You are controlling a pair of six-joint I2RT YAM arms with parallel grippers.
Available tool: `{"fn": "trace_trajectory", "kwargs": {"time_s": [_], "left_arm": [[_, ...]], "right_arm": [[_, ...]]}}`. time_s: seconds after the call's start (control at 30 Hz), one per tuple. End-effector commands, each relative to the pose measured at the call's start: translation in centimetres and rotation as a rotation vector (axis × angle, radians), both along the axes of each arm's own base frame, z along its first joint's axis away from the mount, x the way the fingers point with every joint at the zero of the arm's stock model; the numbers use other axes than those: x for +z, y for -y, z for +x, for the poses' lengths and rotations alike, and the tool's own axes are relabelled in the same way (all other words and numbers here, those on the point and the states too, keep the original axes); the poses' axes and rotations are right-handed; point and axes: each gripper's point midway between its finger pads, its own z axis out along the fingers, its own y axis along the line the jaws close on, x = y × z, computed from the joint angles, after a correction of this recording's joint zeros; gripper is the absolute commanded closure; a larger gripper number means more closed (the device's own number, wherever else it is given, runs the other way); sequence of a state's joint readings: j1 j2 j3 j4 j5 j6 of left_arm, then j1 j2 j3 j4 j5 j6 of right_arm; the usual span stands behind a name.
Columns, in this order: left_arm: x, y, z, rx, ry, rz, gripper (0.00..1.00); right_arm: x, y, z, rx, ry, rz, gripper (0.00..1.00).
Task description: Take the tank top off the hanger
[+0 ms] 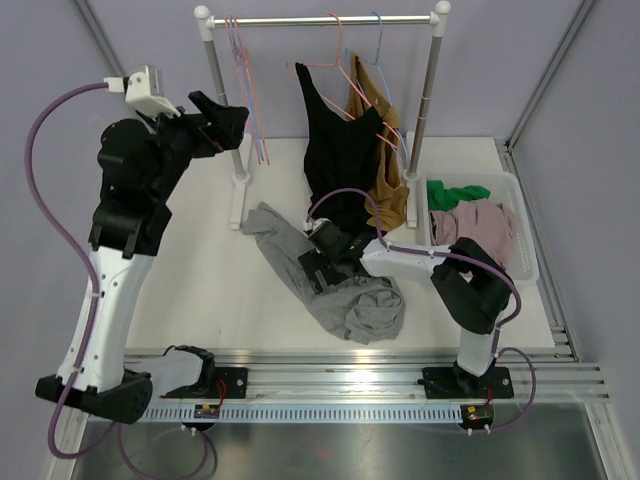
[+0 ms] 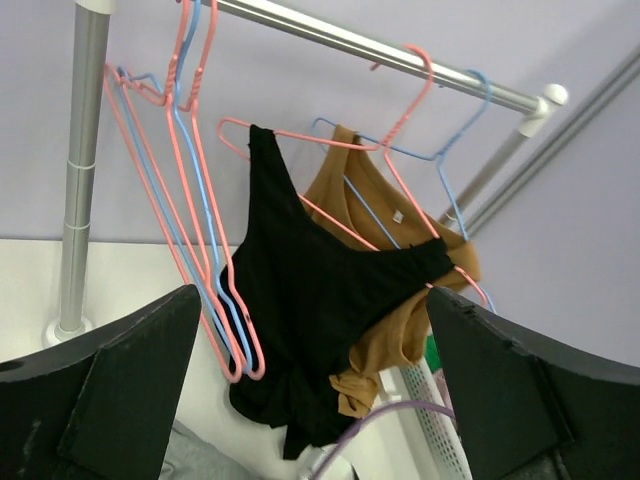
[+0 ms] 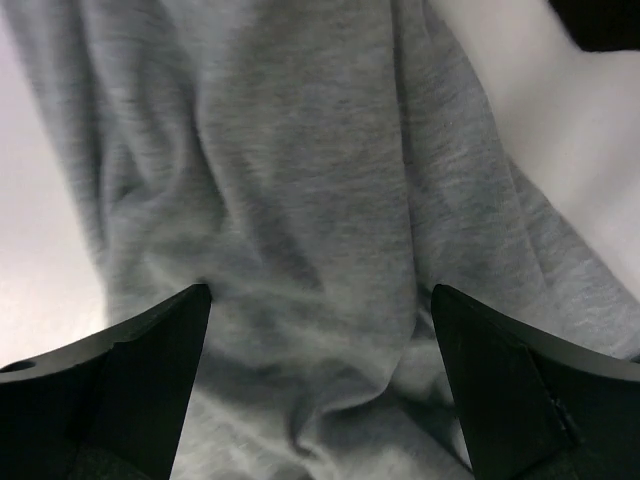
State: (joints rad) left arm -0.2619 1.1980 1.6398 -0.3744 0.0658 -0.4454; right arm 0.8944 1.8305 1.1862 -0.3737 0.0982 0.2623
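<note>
A black tank top (image 1: 338, 150) hangs on a pink hanger (image 1: 335, 55) on the rail; it also shows in the left wrist view (image 2: 320, 290), draped askew over the pink hanger (image 2: 300, 135). A brown tank top (image 1: 392, 175) hangs right behind it on a blue hanger (image 2: 450, 150). My left gripper (image 1: 228, 118) is raised left of the rack, open and empty, its fingers (image 2: 120, 390) apart from the black top. My right gripper (image 1: 325, 262) is low over a grey garment (image 1: 345, 290), open, the grey cloth (image 3: 300, 200) lying between its jaws.
Several empty pink and blue hangers (image 1: 245, 90) hang at the rail's left end. The rack's posts (image 1: 428, 100) stand on the white table. A white basket (image 1: 522, 215) with green and pink clothes stands at the right.
</note>
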Motion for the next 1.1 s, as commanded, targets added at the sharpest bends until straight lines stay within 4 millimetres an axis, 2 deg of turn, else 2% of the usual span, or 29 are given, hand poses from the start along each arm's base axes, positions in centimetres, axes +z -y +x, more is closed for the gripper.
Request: {"fn": "trace_trajectory", "kwargs": {"time_s": [0.0,0.03,0.07,0.1,0.13,0.17,0.2,0.23,0.27,0.3,0.33,0.37,0.4,0.43,0.5,0.53,0.57,0.6,0.63,0.67,0.7,0.73,0.83,0.87,0.97,1.07], "left_arm": [[-1.1,-0.2,-3.6,-0.051,-0.014,0.019,0.01],[-1.5,-0.5,-4.3,-0.044,-0.013,0.023,0.01],[-1.5,-0.9,-5.3,-0.035,0.0,0.024,0.01],[-1.1,-1.7,-7.3,-0.022,0.024,0.022,0.01],[-2.3,-2.5,-7.7,0.016,0.006,0.025,0.01],[-2.7,-3.0,-8.4,0.035,0.007,0.025,0.01],[-2.6,-4.0,-10.4,0.061,0.031,0.013,0.01],[-3.1,-4.3,-11.1,0.067,0.032,0.011,0.01],[-5.2,-4.3,-11.2,0.067,-0.001,0.022,0.01],[-5.5,-5.4,-12.7,0.106,0.011,0.016,0.01],[-6.2,-5.9,-13.2,0.124,0.005,0.021,0.01],[-7.9,-6.1,-13.3,0.133,-0.021,0.039,0.01],[-8.6,-6.8,-13.6,0.164,-0.028,0.051,0.01],[-9.0,-7.2,-14.6,0.171,-0.012,0.055,0.01],[-11.7,-7.8,-14.5,0.194,-0.049,0.104,0.01],[-12.4,-8.1,-14.7,0.209,-0.055,0.122,0.01],[-13.0,-8.8,-15.2,0.233,-0.051,0.146,0.01],[-15.1,-9.8,-14.9,0.288,-0.095,0.169,0.01],[-15.9,-10.4,-15.0,0.318,-0.105,0.183,0.01],[-16.5,-11.1,-15.3,0.349,-0.099,0.188,0.01],[-18.2,-12.0,-15.1,0.402,-0.127,0.202,0.01],[-19.0,-12.3,-15.0,0.42,-0.138,0.208,0.01],[-20.2,-12.6,-14.9,0.438,-0.14,0.215,0.01],[-20.2,-12.5,-14.8,0.433,-0.143,0.223,0.01],[-20.1,-12.3,-14.7,0.42,-0.144,0.223,0.01],[-20.6,-12.1,-14.6,0.408,-0.162,0.234,0.01]], "right_arm": [[-0.3,-0.4,1.3,0.018,0.065,-0.048,0.0],[-0.8,-0.5,1.3,0.025,0.067,-0.056,0.01],[-1.1,-0.5,1.3,0.026,0.066,-0.06,0.06],[-1.3,-0.7,1.0,0.041,0.059,-0.06,0.12],[-1.6,-0.6,0.9,0.049,0.055,-0.064,0.21],[-1.5,-0.8,0.8,0.055,0.061,-0.063,0.57],[-1.7,-0.8,0.6,0.061,0.061,-0.068,0.72],[-0.9,-1.1,0.6,0.069,0.076,-0.047,0.85],[-0.2,-1.3,0.5,0.072,0.089,-0.029,0.97],[0.3,-1.3,0.3,0.077,0.098,-0.015,1.0],[2.4,-1.6,0.2,0.078,0.129,0.028,1.0],[3.6,-1.6,0.2,0.072,0.144,0.047,1.0],[4.8,-1.4,0.0,0.071,0.153,0.058,1.0],[7.6,-1.2,0.0,0.061,0.192,0.105,1.0],[10.5,-0.7,-0.3,0.058,0.224,0.141,1.0],[13.5,-0.2,-0.5,0.051,0.269,0.188,1.0],[15.2,0.1,-0.6,0.046,0.292,0.212,1.0],[17.3,0.3,-0.6,0.04,0.322,0.246,1.0],[19.9,1.5,-0.9,0.022,0.369,0.272,1.0],[21.4,2.2,-0.9,0.004,0.396,0.282,1.0],[23.3,3.0,-1.0,-0.011,0.421,0.289,1.0],[25.5,4.2,-1.2,-0.033,0.468,0.306,1.0],[30.8,6.9,-1.8,-0.075,0.558,0.336,1.0],[33.2,7.9,-1.8,-0.1,0.599,0.358,1.0],[35.6,11.5,-1.8,-0.185,0.67,0.282,1.0],[39.1,15.3,-1.8,-0.293,0.751,0.232,1.0]]}}
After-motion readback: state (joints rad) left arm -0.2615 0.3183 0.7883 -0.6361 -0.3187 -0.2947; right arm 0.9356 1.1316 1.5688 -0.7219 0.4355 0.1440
